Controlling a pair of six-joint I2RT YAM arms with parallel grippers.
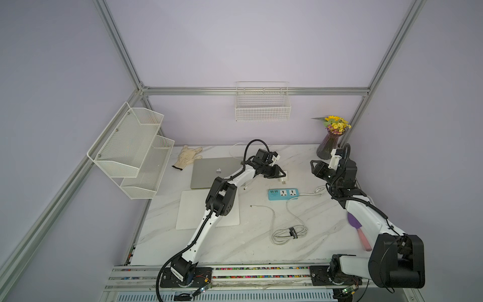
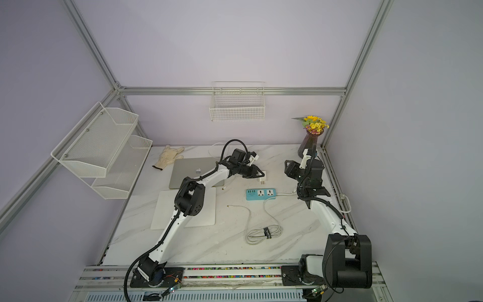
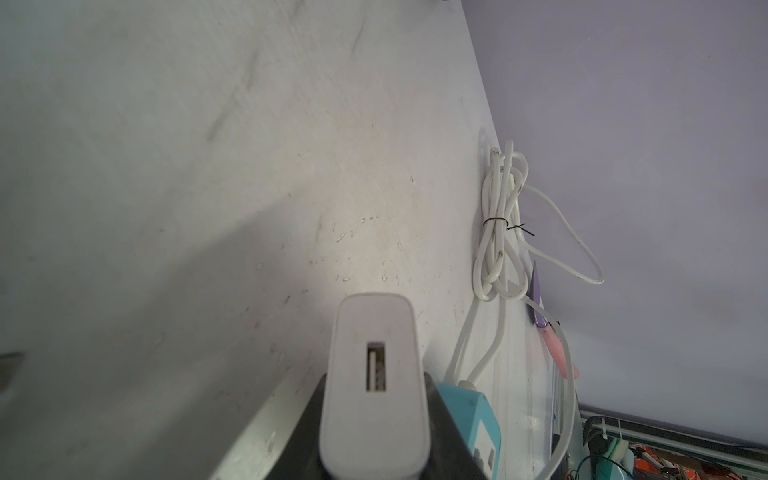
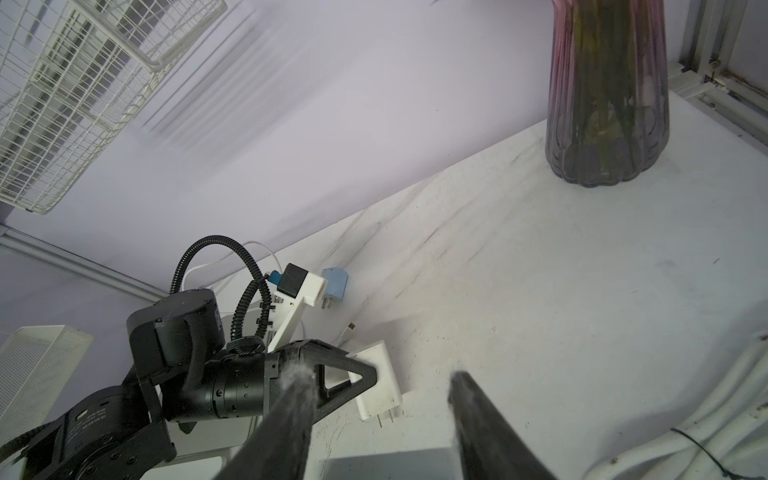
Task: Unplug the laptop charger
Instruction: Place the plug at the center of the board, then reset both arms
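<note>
Left gripper (image 1: 281, 174) was closed across the broad flat faces of the white charger (image 4: 384, 395), which sat clear of the blue power strip (image 1: 283, 194), just beyond it, with its prongs bare and pointing down at the tabletop (image 1: 222, 245). Whether the prongs touched the marble could not be told. Both large sockets of the strip looked empty. The left wrist view showed the charger's USB port with nothing in it.

The charger looked like a small, rigid plastic block, probably light, with smooth sides that could twist or slip in a loose pinch. Its flat faces seemed the soundest hold, away from the prongs.

The left arm reached from the front rail, its elbow raised over a white pad (image 1: 198, 211), its forearm passing the corner of the shut laptop (image 1: 209, 170) and its wrist near level. The right gripper (image 1: 315, 167) hung with jaws apart and empty, facing the left one, its arm folded upright near the vase (image 1: 326, 146).
</note>
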